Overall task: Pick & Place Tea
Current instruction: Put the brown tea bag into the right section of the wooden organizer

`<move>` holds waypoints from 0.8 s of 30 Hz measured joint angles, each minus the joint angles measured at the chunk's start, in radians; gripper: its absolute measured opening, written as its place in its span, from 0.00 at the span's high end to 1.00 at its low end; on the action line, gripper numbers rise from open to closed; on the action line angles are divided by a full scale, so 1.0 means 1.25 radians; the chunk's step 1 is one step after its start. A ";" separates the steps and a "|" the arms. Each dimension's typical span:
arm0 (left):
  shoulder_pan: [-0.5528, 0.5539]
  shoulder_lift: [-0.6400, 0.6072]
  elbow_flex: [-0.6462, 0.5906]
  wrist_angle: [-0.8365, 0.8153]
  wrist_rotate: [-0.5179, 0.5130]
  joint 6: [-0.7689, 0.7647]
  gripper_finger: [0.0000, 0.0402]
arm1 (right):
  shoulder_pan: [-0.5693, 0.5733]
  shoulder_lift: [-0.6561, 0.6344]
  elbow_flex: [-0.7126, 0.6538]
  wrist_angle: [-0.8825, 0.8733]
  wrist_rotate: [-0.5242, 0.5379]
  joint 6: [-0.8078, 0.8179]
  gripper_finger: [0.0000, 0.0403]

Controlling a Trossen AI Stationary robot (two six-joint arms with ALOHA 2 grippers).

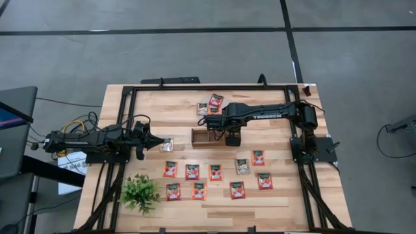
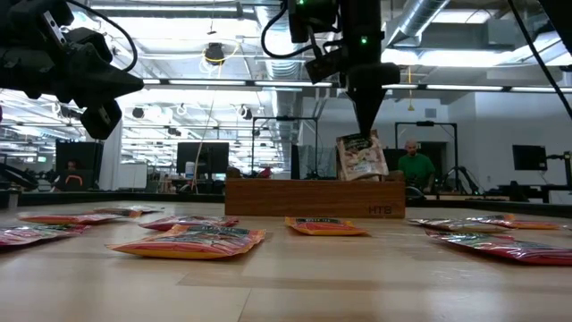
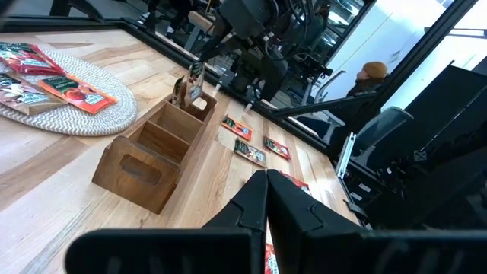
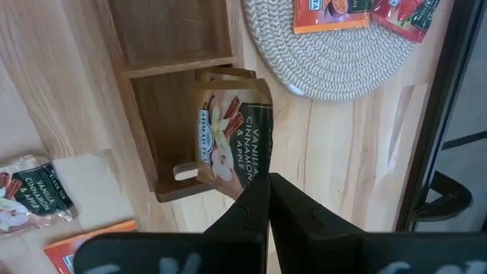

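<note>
The tea is several flat square sachets, mostly red-orange, lying in rows (image 1: 192, 171) on the table's near half; more lie on the round woven mat (image 1: 211, 104). My right gripper (image 4: 268, 179) is above the right end compartment of the wooden tray (image 1: 208, 138). It is shut on a pale, dark-topped sachet (image 4: 232, 129). My left gripper (image 3: 266, 190) is shut and hovers at the table's left. Just off its tips in the high view, a silvery sachet (image 1: 168, 145) lies flat. My right gripper pinches the sachet's upper edge (image 4: 255, 173) between its two fingers, coming from above and pointing down. The sachet (image 2: 360, 156) hangs below the fingers, slightly tilted. Its lower end dips behind the tray's front wall (image 2: 313, 197) into the end compartment.
A small green plant (image 1: 140, 193) stands near the table's near left corner. The tray's middle and left compartments (image 3: 152, 141) are open. A black frame runs round the table edge (image 1: 214, 87). A person in green (image 2: 414, 165) sits in the room beyond.
</note>
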 joint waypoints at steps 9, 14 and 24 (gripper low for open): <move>0.000 0.000 0.000 0.000 0.000 0.000 1.00 | 0.000 0.000 0.000 0.028 0.000 -0.001 1.00; 0.000 0.000 0.000 0.000 0.000 0.000 1.00 | 0.000 0.000 0.000 0.028 0.000 0.000 1.00; 0.000 0.000 0.000 0.000 0.000 0.000 1.00 | 0.000 -0.003 -0.045 0.041 0.002 0.030 1.00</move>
